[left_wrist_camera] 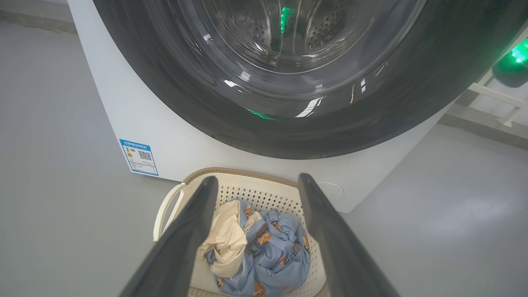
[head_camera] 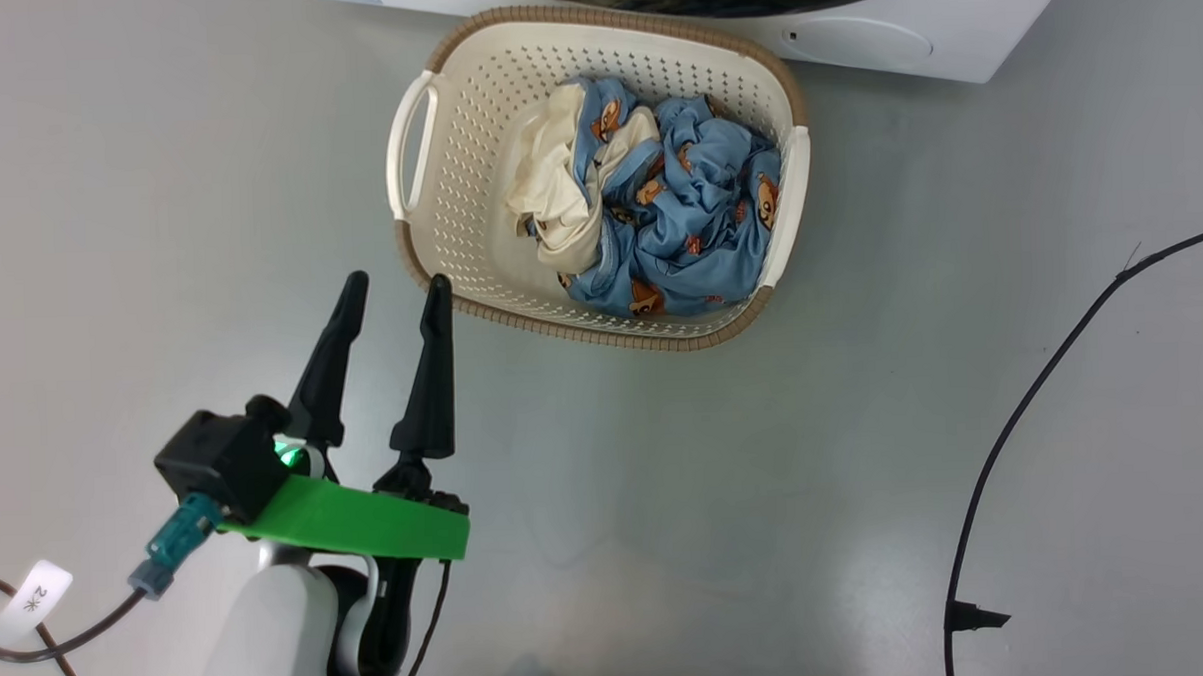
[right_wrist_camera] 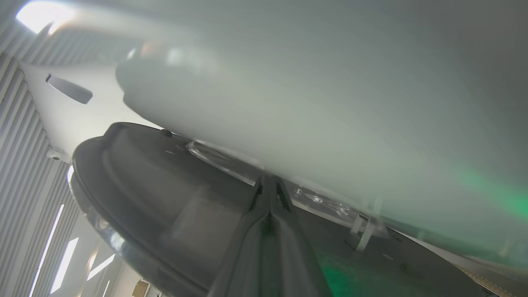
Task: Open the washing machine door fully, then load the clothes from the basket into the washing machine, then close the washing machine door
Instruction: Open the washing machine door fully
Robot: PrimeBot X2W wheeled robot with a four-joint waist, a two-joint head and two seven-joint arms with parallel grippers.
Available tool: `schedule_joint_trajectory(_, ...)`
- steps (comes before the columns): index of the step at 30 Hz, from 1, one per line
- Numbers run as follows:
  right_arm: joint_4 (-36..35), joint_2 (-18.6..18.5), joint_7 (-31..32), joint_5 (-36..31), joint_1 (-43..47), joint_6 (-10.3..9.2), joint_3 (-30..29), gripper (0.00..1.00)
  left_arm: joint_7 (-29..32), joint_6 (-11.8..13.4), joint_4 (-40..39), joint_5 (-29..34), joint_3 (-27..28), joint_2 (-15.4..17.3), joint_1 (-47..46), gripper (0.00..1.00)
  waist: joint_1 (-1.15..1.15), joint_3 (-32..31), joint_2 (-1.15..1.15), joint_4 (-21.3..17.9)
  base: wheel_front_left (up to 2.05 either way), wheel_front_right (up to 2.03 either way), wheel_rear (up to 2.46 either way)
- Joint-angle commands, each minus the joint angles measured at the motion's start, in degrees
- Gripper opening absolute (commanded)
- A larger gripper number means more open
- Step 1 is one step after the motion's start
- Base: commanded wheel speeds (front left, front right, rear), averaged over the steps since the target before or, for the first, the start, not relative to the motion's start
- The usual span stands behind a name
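grey floor [head_camera: 156,193], basket [head_camera: 456,183] of clothes [head_camera: 677,205] by the washer [head_camera: 951,36]; left gripper [head_camera: 397,279] spread wide, right gripper [right_wrist_camera: 270,180] closed at door [right_wrist_camera: 165,185].

Left claw [head_camera: 397,279] has tapering black fingers [head_camera: 428,384], green plate [head_camera: 358,522] and white forearm [head_camera: 271,630].

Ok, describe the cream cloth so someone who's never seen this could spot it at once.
Find the big white washing machine; right in front of it stands a cream perforated basket with a brown rim. In it, toward the robot's left, lies a crumpled cream cloth. It is plain, while the blue cloth against it is printed with orange-brown bears.
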Motion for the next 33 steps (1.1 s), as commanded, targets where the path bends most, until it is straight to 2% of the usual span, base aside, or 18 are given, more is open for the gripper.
schedule_joint_trajectory(1,-1.71,1.82,0.82,-0.41,1.34,0.08,1.15,0.00,-0.36,-0.14,-1.13,-0.07,1.88,1.54,-0.70,1.00,0.00,-0.45,0.00,-0.26,0.00,0.00,0.00)
schedule_joint_trajectory(33,-7.37,5.26,4.46,-0.31,15.18,0.08,7.02,0.00,-0.36,-0.14,0.34,3.82,3.57,1.54,3.29,1.00,0.00,-9.43,0.00,-3.55,0.00,0.00,0.00)
